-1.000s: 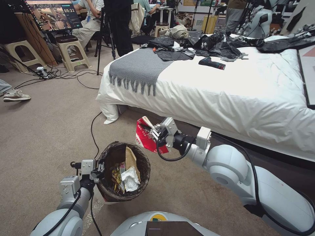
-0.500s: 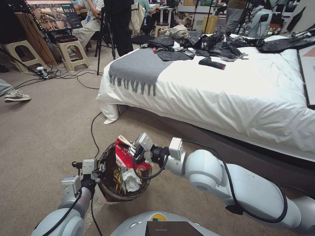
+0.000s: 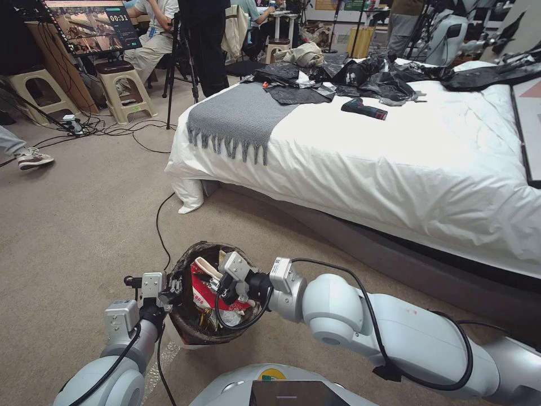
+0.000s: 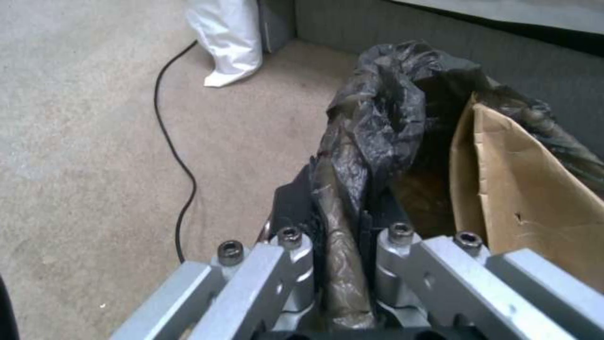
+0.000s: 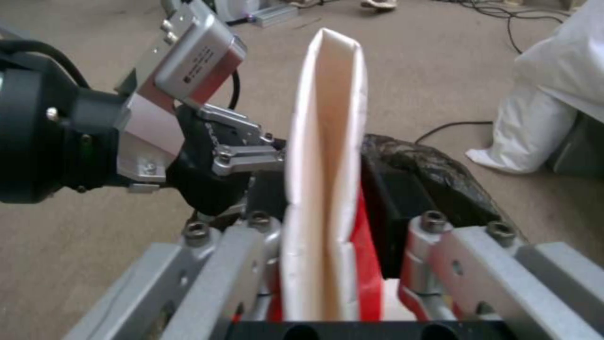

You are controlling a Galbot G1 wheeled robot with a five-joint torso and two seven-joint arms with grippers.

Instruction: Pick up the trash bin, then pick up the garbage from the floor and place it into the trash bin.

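The trash bin (image 3: pixel 194 332), white with a dark liner, hangs just above the carpet in front of me. My left gripper (image 3: pixel 172 294) is shut on its liner-covered rim (image 4: pixel 343 264). My right gripper (image 3: pixel 217 279) is opening to release a crushed red-white paper cup (image 3: pixel 204 287) inside the bin's mouth. The right wrist view shows the flattened cup (image 5: pixel 324 156) standing between the fingers, with the bin's rim (image 5: pixel 434 167) beyond it. A brown paper bag (image 4: pixel 522 189) and other garbage lie inside the bin.
A bed (image 3: pixel 394 169) with a white sheet and a grey throw (image 3: pixel 236 115) stands ahead and to the right, black bags piled at its far end. A black cable (image 3: pixel 159 225) runs across the carpet toward the bin. Stools, a tripod and a monitor stand far left.
My right gripper has carried the red-white cup left and down, from beside the bed into the bin's mouth. The left gripper keeps the bin in place.
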